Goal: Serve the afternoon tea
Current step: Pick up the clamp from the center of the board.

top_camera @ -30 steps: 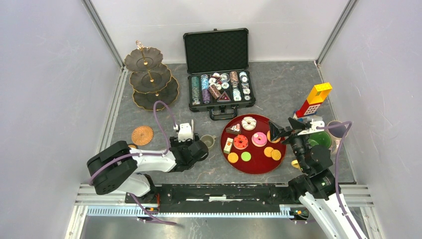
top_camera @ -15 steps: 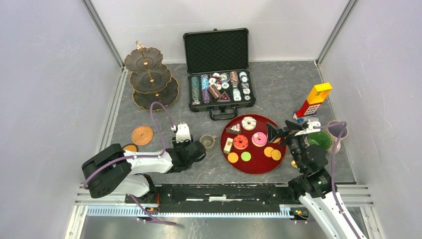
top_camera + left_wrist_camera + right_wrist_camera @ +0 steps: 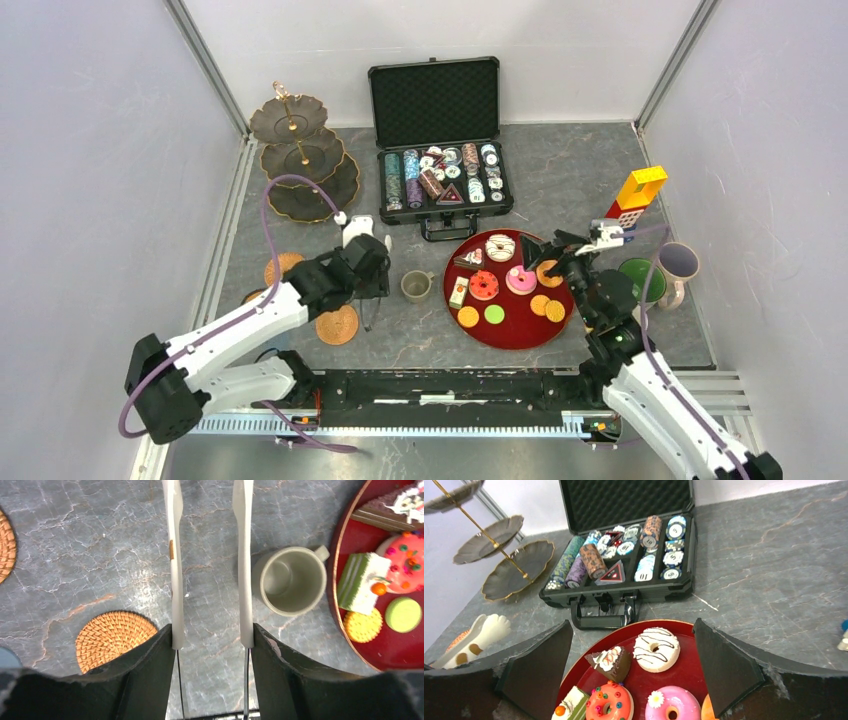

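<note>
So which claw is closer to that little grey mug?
Left. The left gripper hangs just left of the mug; the right gripper is over the red tray on the mug's far side.

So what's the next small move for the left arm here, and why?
Probably slide the left gripper sideways to the small grey-green mug. Its jaws are part open and hold white tongs over the grey marbled table, the mug stands upright just outside one finger, and a round woven coaster lies free on the other side.
</note>
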